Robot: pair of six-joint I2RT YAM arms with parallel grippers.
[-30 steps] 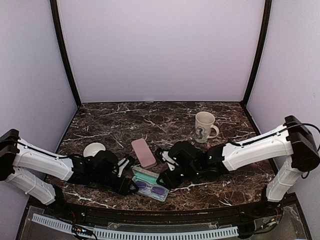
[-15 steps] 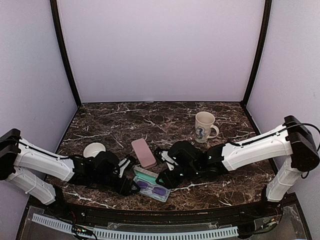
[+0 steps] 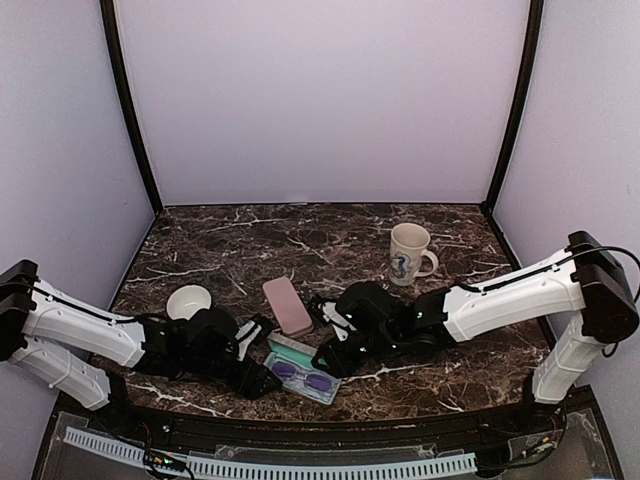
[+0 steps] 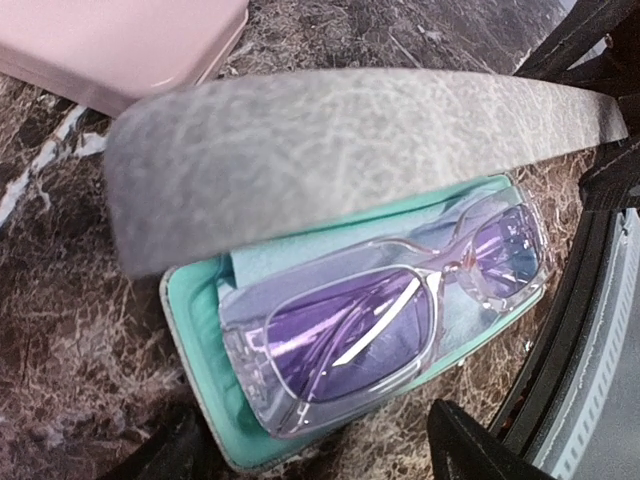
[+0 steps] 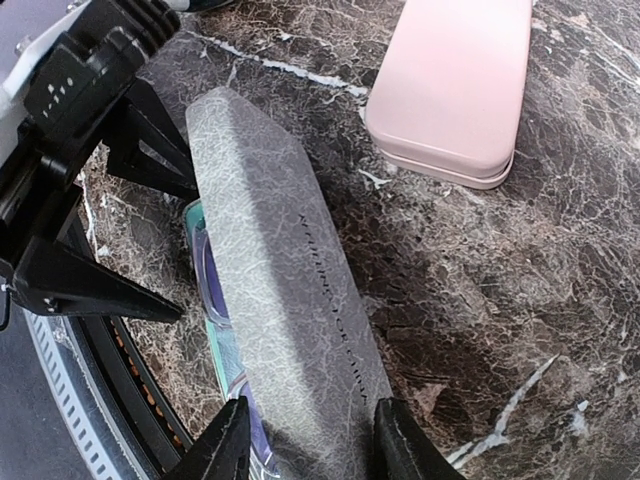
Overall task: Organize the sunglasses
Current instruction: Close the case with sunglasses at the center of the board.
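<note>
- The sunglasses (image 4: pixel 385 330) are lying inside the open grey case (image 4: pixel 188 335), near the counter's (image 3: pixel 250 240) front edge.
- The right fingers (image 5: pixel 225 445) are straddling the raised lid (image 5: pixel 280 270); whether they are pinching it cannot be told.
- The left fingers (image 4: pixel 470 447) are sitting spread around the case's near end, well placed for bracing it.
- Good closing is probably meaning lowering the lid squarely, clear of the frame.

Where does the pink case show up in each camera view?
Top external: pink case mid-table, just behind the open grey case.
Left wrist: pink case in the top left corner.
Right wrist: pink case at upper right.
Shared landmark: the grey case beside it.
</note>
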